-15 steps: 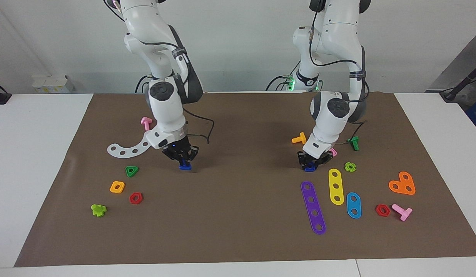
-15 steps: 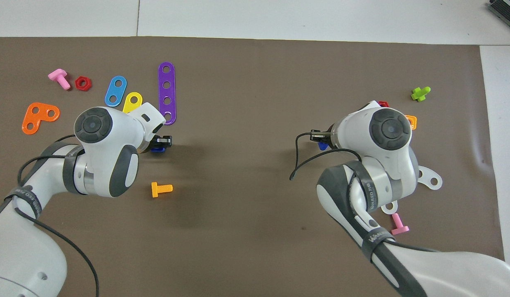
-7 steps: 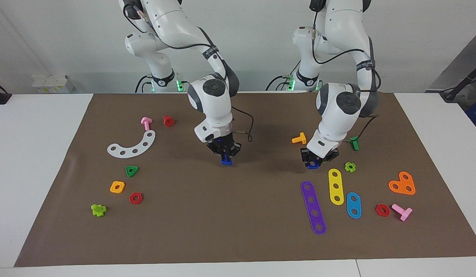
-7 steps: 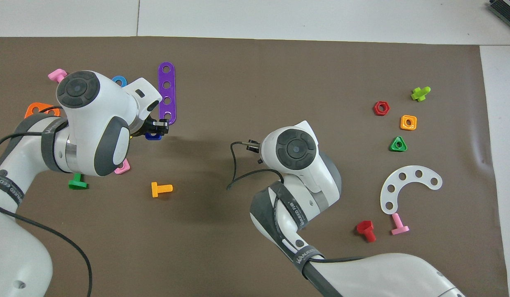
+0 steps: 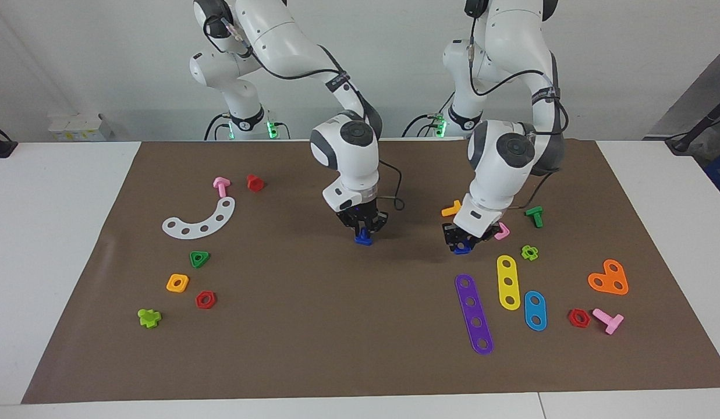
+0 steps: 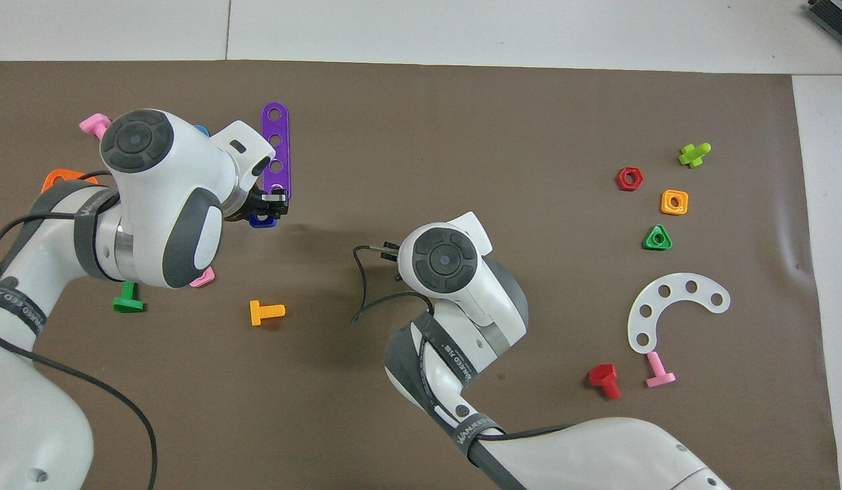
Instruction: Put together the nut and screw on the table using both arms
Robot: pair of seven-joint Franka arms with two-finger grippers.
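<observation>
The right claw (image 5: pixel 363 228) grips the blue screw (image 5: pixel 363 238) over the table (image 5: pixel 313 326); beside the purple strip (image 5: pixel 474 313), the left claw (image 5: pixel 461 241) grips the blue nut (image 5: pixel 461 249).

Both arms bend down over the table. The right gripper (image 5: pixel 363 228) hangs over the middle, fingers partly open. The left gripper (image 5: pixel 463 240) hangs toward its own end, pointing down, fingers closed on the blue nut.
</observation>
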